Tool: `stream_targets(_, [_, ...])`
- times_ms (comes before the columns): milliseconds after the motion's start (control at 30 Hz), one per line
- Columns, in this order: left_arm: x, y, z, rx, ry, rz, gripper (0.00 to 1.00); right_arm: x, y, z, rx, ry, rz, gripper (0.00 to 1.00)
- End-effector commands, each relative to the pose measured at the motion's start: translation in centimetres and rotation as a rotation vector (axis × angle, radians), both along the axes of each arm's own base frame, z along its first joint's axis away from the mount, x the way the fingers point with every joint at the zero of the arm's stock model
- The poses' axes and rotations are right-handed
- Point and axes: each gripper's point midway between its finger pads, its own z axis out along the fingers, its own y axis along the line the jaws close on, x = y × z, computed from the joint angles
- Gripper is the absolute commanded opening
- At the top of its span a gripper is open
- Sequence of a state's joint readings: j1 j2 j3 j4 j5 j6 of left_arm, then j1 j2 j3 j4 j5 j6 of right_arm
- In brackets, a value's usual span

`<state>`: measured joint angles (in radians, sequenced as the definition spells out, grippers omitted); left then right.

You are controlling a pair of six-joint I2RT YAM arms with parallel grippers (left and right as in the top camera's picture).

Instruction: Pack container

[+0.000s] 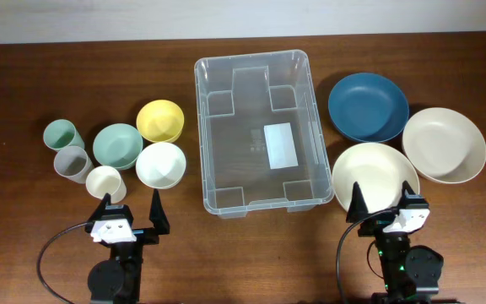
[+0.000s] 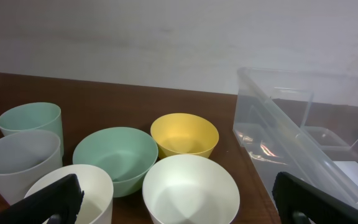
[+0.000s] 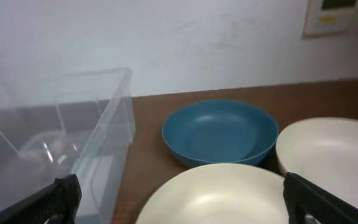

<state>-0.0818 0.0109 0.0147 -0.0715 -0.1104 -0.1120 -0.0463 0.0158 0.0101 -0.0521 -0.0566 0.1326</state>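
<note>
One dark wooden table (image 1: 24, 67), white wall (image 2: 166, 37) behind.
Clear container (image 1: 234, 156) sits mid-table between bowls (image 1: 117, 145) and plates (image 1: 368, 106); left gripper (image 1: 130, 201) and right gripper (image 1: 382, 198) at the near edge, both spread, holding nothing.

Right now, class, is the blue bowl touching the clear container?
Apart. The overhead view shows a strip of bare brown table between the blue bowl and the right rim of the container; the right wrist view shows the same gap.

White label (image 1: 278, 145), on the base of the large clear plastic rectangular container (image 1: 202, 135): nothing legible
Wall control panel (image 3: 329, 15), behind and right of the container: too blurred to read
</note>
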Motion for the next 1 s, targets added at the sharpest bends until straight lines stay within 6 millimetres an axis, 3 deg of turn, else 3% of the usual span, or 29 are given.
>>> stream_targets(0, [0.0,-0.1,-0.1,0.016,0.001,-0.007,1.00,-0.1,-1.0,1.3,0.109,-0.030,-0.062,0.99])
stream_targets(233, [0.0,-0.1,-0.1,0.016,0.001,-0.007,1.00,-0.9,-4.5,6.8,0.101,-0.072,-0.264,0.99])
stream_targets(500, [0.0,-0.1,-0.1,0.016,0.001,-0.007,1.00,0.3,-6.8,10.5,0.054,0.181,-0.410,0.99])
stream_targets(600, [0.0,-0.1,-0.1,0.016,0.001,-0.007,1.00,2.3,-7.3,12.3,0.042,0.273,-0.427,0.99])
stream_targets(767, [0.0,-0.1,-0.1,0.016,0.001,-0.007,1.00,7.7,-7.2,16.0,0.032,0.385,-0.363,0.99])
stream_targets(800, [0.0,-0.1,-0.1,0.016,0.001,-0.007,1.00,9.6,-6.8,16.8,-0.008,0.423,-0.307,0.99])
stream_targets(967, [0.0,-0.1,-0.1,0.016,0.001,-0.007,1.00,15.0,-6.7,18.0,-0.145,0.532,-0.159,0.99])
